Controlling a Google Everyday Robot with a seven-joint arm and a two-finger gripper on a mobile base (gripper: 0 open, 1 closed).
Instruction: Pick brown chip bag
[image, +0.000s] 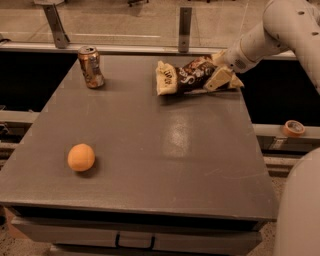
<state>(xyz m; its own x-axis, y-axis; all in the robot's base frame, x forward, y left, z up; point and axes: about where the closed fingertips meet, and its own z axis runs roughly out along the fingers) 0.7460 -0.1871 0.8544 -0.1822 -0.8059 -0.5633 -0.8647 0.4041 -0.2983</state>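
The brown chip bag (186, 76) lies on its side at the back right of the grey table (150, 145). It is dark brown with pale ends and white script lettering. My gripper (219, 69) is at the bag's right end, low over the table. It is open: one pale finger (217, 80) is in front of the bag and the other behind it, with the bag's end between them. The bag rests on the table.
A brown-gold drink can (91, 66) stands at the back left. An orange (81, 157) lies front left. A glass rail with metal posts (185, 22) runs behind the table. A tape roll (293, 128) sits on a ledge to the right.
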